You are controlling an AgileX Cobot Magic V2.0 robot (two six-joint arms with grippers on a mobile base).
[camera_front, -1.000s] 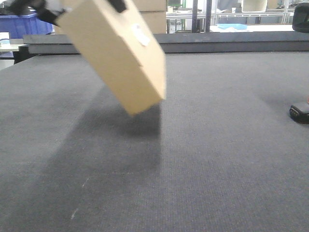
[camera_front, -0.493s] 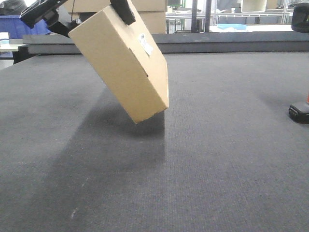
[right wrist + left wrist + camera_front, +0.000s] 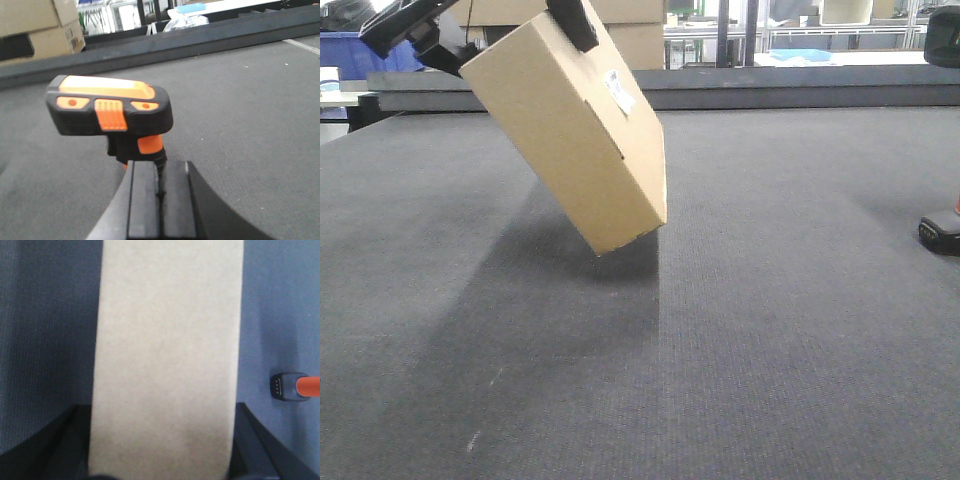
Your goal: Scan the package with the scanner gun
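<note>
The package (image 3: 570,130) is a tan box with a small white label (image 3: 618,90). It hangs tilted above the grey table (image 3: 770,300), lower corner down. My left gripper (image 3: 515,50) is shut on its upper end, one black finger on each side. In the left wrist view the package (image 3: 167,350) fills the space between the jaws of the left gripper (image 3: 162,450). The scanner gun (image 3: 110,107) has a black and orange head. My right gripper (image 3: 159,172) is shut at its handle just under the head. The scanner's black base shows at the right edge (image 3: 940,232) and in the left wrist view (image 3: 287,386).
Larger cardboard boxes (image 3: 635,30) stand behind the table and also show in the right wrist view (image 3: 35,25). A raised black ledge (image 3: 770,88) runs along the table's far edge. A blue bin (image 3: 370,50) sits at the back left.
Earlier the package was blurred with motion. It has tilted slightly, its lower corner a little lower, and now hangs steady. The scanner's base has stayed in place.
</note>
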